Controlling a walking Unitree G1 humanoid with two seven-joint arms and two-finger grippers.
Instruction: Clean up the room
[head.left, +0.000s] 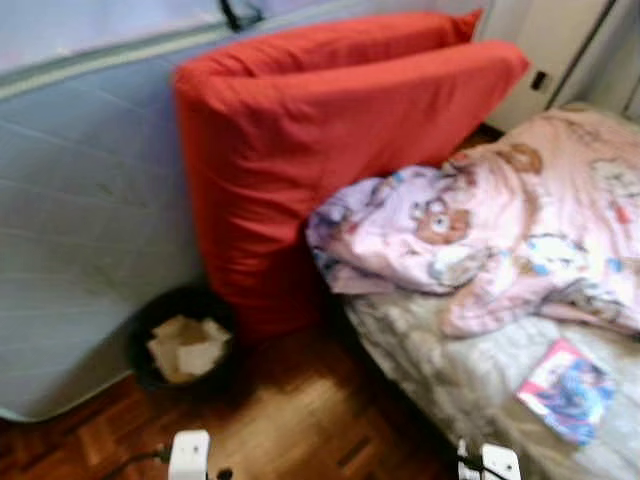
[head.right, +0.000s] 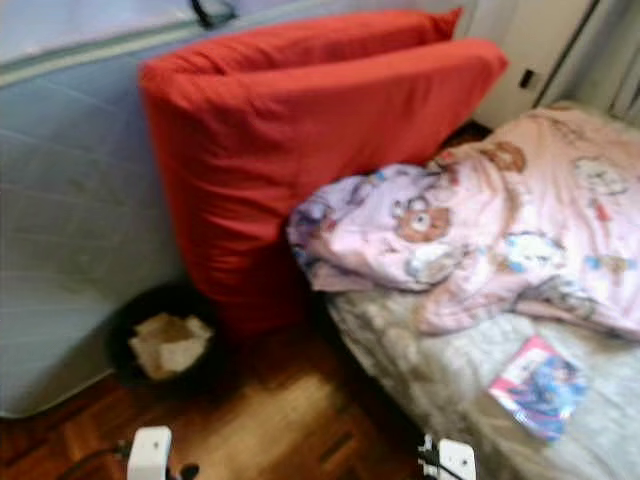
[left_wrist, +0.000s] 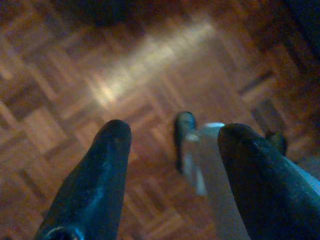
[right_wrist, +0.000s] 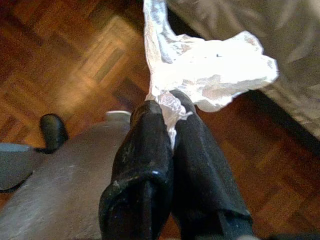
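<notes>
In the head camera's view, a large red cushion (head.left: 300, 150) leans across the upper middle of the frame against a grey-blue mattress (head.left: 80, 200) that takes up the left side. Below the cushion, at lower left, a dark waste bin (head.left: 185, 345) stands on the parquet floor (head.left: 290, 420), with crumpled paper (head.left: 190, 345) inside it. On the right a bed (head.left: 450, 370) carries a bunched pink duvet (head.left: 520, 230) (printed with bears), and a colourful booklet (head.left: 567, 388) lies on the grey sheet at lower right.

The left wrist view looks down on the parquet; the left gripper (left_wrist: 172, 150) has its two black fingers (left_wrist: 100, 175) spread well apart with nothing between them.

In the right wrist view, the right gripper (right_wrist: 167, 112) has its fingers pressed together on a crumpled white wrapper (right_wrist: 210, 70), pinched at its lower tip; the rest of it fans out toward the top of the frame, in front of the floor and the bed's edge at upper right.
</notes>
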